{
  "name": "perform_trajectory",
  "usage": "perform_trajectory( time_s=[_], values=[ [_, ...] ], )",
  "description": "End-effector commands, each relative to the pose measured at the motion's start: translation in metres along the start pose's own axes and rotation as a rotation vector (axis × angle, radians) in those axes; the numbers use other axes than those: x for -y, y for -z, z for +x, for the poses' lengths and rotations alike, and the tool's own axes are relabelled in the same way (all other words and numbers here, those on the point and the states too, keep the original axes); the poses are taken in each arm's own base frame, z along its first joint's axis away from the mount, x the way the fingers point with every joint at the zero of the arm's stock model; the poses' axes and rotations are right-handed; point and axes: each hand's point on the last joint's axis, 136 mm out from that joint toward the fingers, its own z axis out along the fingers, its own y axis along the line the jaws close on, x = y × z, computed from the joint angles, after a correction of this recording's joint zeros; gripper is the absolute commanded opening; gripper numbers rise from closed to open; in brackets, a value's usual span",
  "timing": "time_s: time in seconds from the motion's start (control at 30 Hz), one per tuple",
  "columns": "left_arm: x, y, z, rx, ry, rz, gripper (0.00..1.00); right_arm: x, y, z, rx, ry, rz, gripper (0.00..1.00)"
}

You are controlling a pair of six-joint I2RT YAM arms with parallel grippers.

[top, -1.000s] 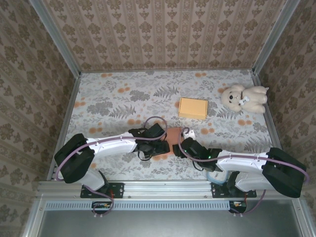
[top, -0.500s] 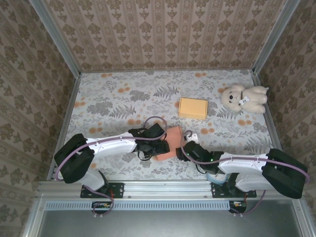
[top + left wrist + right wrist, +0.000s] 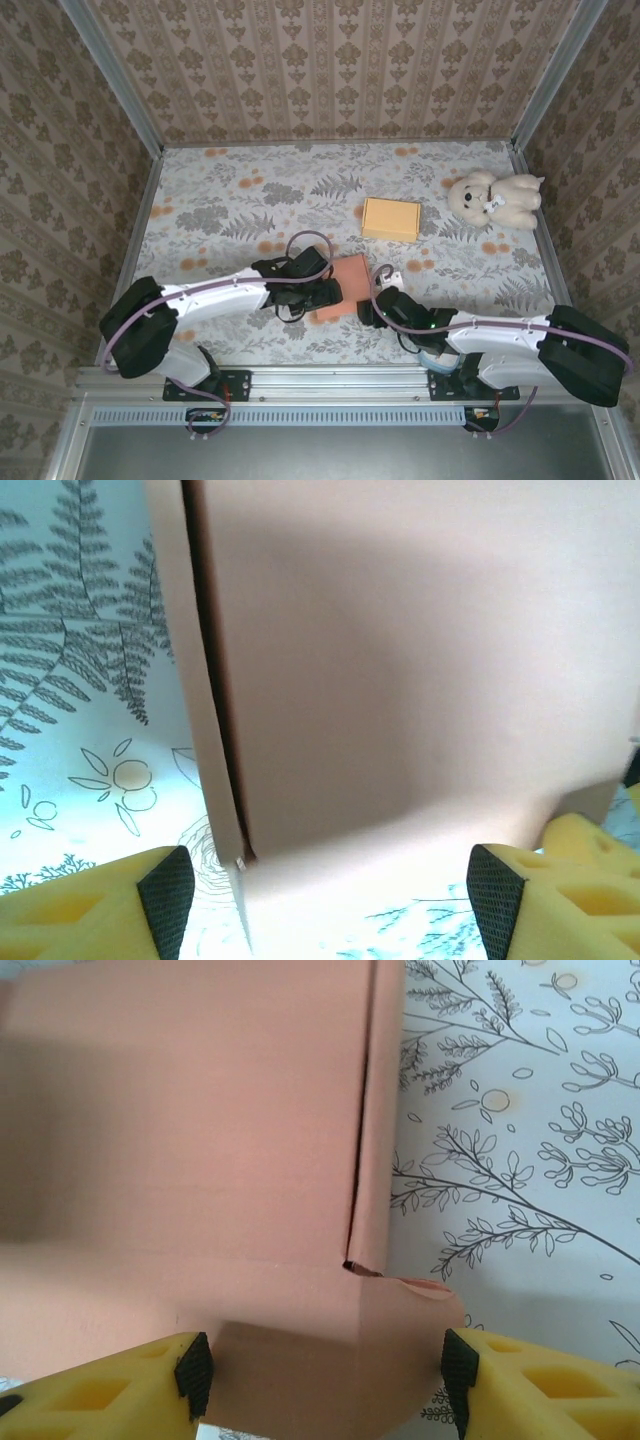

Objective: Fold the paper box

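Top external: paper box (image 3: 345, 280) between left hand (image 3: 325, 292) (spread apart) and right hand (image 3: 368, 310), grip on it unclear.

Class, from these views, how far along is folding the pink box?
Done: the lid is folded over, but its front flap still sticks out. In hand: left tool and right tool straddle it from opposite ends. To do: one side flap still gapes at its seam.
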Motion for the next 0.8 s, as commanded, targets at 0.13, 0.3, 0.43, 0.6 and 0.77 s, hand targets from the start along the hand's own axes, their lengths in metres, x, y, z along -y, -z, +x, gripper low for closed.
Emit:
perform_trajectory(
  time_s=[0.13, 0.3, 0.43, 0.6, 0.77],
  values=[
    [-0.003, 0.021, -0.020, 0.139, 0.044, 0.035, 0.96, -0.004, 0.017, -0.031, 0.070, 0.013, -0.001, 0.68],
    [0.001, 0.020, -0.024, 0.152, 0.155, 0.079, 1.00, -0.001, 0.024, -0.041, 0.100, -0.002, -0.008, 0.68],
    [0.014, 0.015, -0.028, 0.142, 0.221, 0.107, 1.00, 0.000, 0.025, -0.039, 0.100, -0.004, -0.012, 0.69],
    [0.013, 0.001, -0.029, 0.122, 0.327, 0.054, 1.00, 0.003, 0.024, -0.036, 0.096, -0.004, -0.008, 0.68],
    [0.006, -0.013, -0.027, 0.093, 0.402, -0.034, 1.00, 0.006, 0.025, -0.035, 0.100, -0.005, -0.007, 0.68]
  ],
)
